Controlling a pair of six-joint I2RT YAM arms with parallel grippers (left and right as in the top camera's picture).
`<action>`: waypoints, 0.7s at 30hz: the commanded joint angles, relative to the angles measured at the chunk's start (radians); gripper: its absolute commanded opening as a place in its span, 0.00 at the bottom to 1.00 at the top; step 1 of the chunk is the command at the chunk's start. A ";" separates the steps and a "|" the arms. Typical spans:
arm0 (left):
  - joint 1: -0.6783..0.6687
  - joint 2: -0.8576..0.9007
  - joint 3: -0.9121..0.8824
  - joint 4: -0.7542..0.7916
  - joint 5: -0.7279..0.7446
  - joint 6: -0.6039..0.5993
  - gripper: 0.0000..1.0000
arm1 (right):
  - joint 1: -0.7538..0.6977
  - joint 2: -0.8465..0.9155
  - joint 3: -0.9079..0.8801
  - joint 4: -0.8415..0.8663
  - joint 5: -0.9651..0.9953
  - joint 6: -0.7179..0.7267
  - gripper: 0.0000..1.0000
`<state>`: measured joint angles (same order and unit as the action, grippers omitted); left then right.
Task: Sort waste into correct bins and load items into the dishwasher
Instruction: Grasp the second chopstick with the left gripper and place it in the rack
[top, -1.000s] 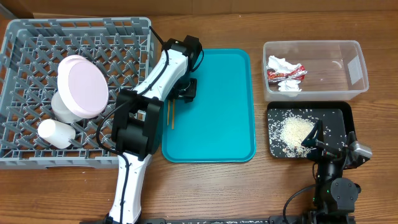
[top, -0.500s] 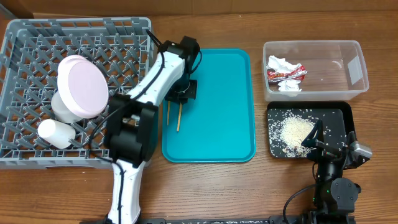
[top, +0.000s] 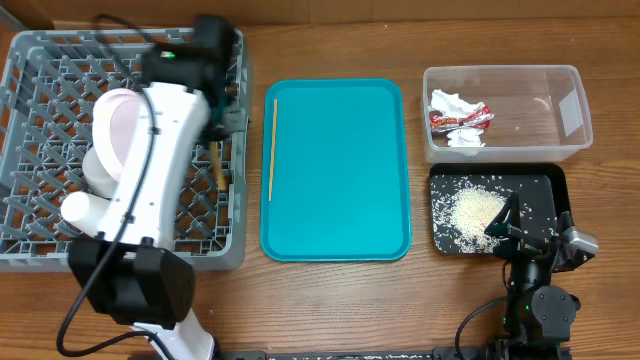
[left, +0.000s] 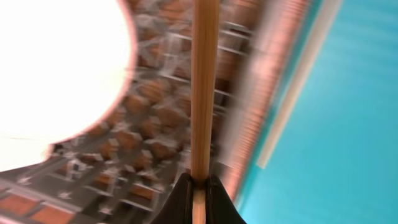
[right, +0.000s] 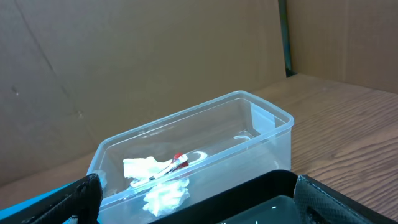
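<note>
My left gripper (top: 226, 138) is over the right side of the grey dish rack (top: 60, 62), shut on a wooden chopstick (top: 222, 170). In the left wrist view the chopstick (left: 204, 93) runs straight up from the jaws (left: 200, 190), above the rack lattice (left: 155, 149). The second chopstick (top: 272, 145) lies along the left edge of the teal tray (top: 340, 180). A pale pink plate and a small white cup (top: 85, 213) sit in the rack. My right gripper (top: 530, 232) is open and empty at the black tray's near edge. No metal bowl is in view.
The clear tub (top: 560, 85) at the back right holds the red-and-silver wrapper (top: 462, 119) and white tissue (top: 452, 101); it also shows in the right wrist view (right: 249, 124). The black tray (top: 545, 185) holds rice scraps (top: 475, 210).
My left arm has swung left from the teal tray to over the dish rack, carrying one chopstick. The other chopstick now lies alone on the tray's left edge. The right arm has not moved.
</note>
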<state>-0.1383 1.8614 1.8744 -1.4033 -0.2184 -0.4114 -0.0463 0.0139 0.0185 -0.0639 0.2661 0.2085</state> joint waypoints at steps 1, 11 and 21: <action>0.088 0.049 0.005 0.005 -0.045 0.079 0.04 | -0.007 -0.010 -0.011 0.008 0.002 0.001 1.00; 0.173 0.169 0.004 0.035 0.028 0.221 0.04 | -0.007 -0.010 -0.011 0.008 0.002 0.001 1.00; 0.155 0.082 0.008 0.035 0.079 0.328 0.50 | -0.007 -0.010 -0.011 0.008 0.002 0.001 1.00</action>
<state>0.0250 2.0090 1.8740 -1.3499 -0.1562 -0.0937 -0.0463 0.0139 0.0185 -0.0635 0.2657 0.2089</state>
